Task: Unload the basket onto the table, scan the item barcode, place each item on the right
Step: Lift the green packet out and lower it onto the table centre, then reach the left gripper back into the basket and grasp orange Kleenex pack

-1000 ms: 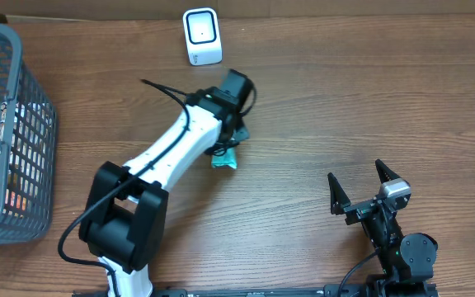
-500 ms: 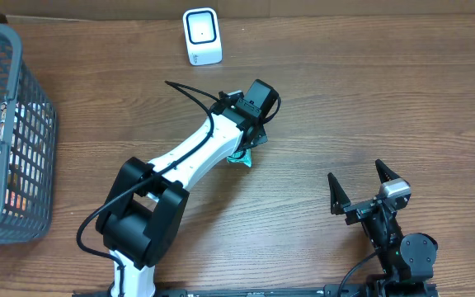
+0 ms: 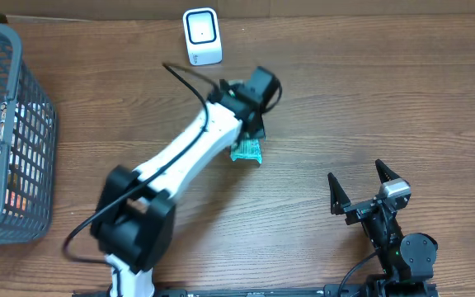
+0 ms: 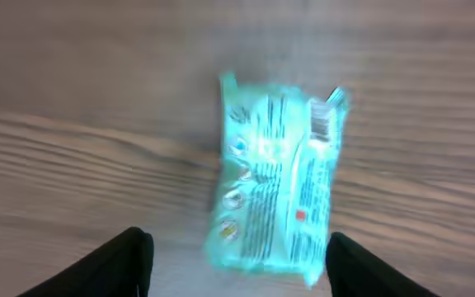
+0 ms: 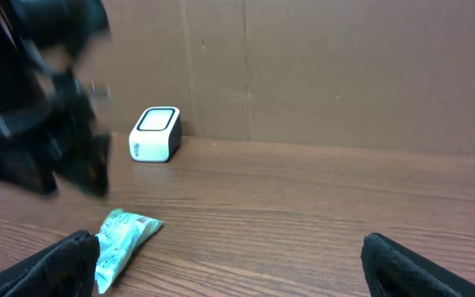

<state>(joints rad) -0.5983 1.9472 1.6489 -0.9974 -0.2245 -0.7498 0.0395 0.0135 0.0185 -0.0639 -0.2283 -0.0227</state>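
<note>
Overhead, left gripper and right gripper jaws stood apart; the packet, loose on the tabletop short of the scanner, might go unread.

The wooden table is seen bearing a teal packet centrally, scanner at twelve o'clock, basket at nine.

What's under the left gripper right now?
A teal packet lies flat on the wooden table below the left gripper, printed side up. Its underside is hidden; overhead, the arm covers one end.
</note>
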